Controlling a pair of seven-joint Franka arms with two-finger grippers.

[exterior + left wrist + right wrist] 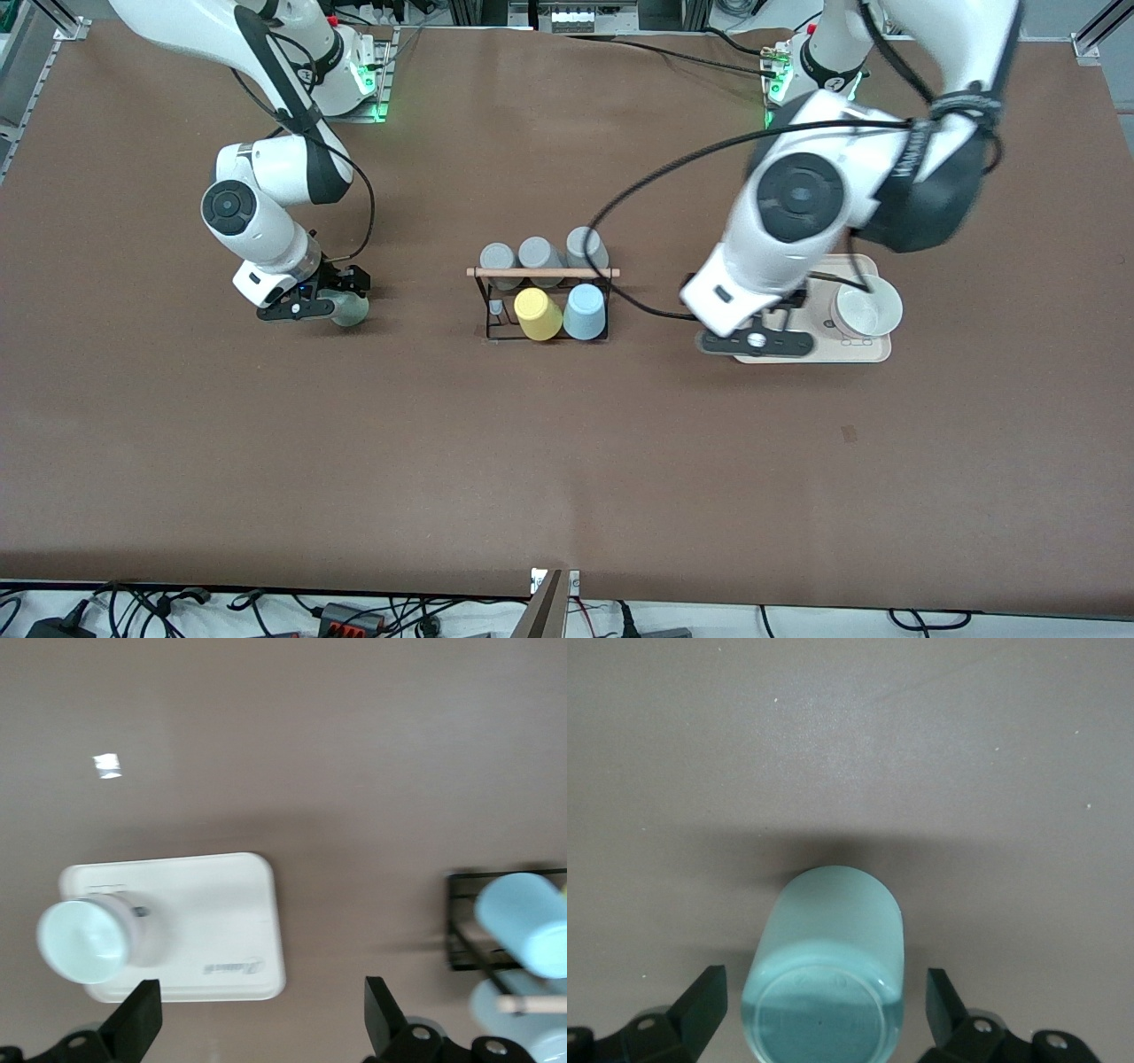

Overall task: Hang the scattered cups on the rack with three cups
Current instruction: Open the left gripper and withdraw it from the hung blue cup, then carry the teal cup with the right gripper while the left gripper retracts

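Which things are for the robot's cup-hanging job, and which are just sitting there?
For the job: mint cup between the right hand's open fingers; blue cup on the rack.

Just there: yellow cup, grey cups, tray, white cup on it, under the open left hand.

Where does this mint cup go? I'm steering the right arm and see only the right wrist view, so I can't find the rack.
Observer: The rack stands mid-table, toward the left arm's end from your mint cup.
Operator: Any room on it?
Observer: It carries three grey cups, a yellow cup and a light blue cup; the peg beside the yellow cup is bare.
Operator: Is the left arm in my way?
Observer: No; the left gripper hangs open over the beige tray.
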